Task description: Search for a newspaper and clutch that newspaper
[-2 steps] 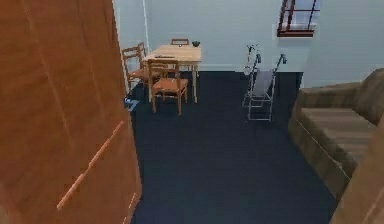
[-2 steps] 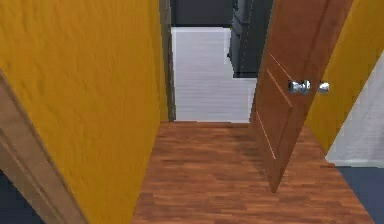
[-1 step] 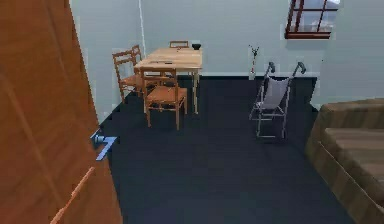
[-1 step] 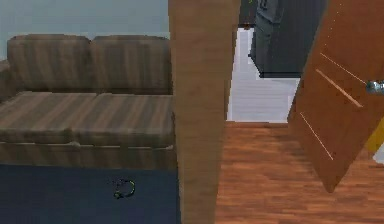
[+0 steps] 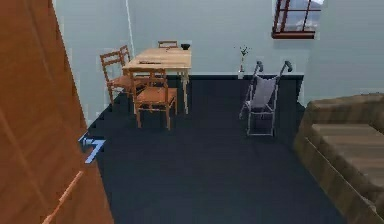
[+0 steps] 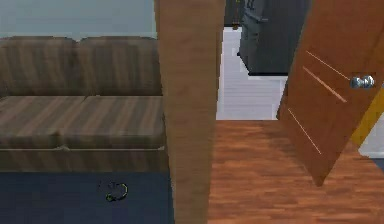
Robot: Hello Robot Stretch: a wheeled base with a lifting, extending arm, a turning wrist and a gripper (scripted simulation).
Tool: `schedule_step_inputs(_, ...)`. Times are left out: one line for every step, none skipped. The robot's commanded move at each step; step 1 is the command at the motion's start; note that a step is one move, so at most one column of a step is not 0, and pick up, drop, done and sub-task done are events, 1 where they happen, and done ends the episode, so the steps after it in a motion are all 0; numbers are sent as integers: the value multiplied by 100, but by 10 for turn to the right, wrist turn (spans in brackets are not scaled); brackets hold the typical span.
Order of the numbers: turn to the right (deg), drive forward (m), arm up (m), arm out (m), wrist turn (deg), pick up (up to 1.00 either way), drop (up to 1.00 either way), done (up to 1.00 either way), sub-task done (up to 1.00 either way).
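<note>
gripper: whether it holds anything, I cannot tell
newspaper: I cannot tell where it lies
floor: dark blue carpet (image 5: pixel 200 165); reddish wooden boards (image 6: pixel 255 170) past the doorway in the arm side view
table: light wooden dining table (image 5: pixel 165 58) against the far wall, with a small dark bowl (image 5: pixel 185 47) on it
chairs: orange-brown wooden slat-back chairs (image 5: pixel 155 95) drawn up around the table
stroller: grey folding stroller standing on the carpet, right of the table
sofa: brown striped fabric sofa (image 6: pixel 80 100) along the wall
doors: orange-brown wooden door (image 5: pixel 35 110) at the forward view's left; another wooden door with a silver knob (image 6: pixel 325 90) at the arm side view's right
small thing: a dark curled object (image 6: pixel 117 190) on the carpet just before the sofa, too small to name
</note>
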Motion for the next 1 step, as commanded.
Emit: schedule_step_inputs(0,100,0,0,0,0,0,0,0)
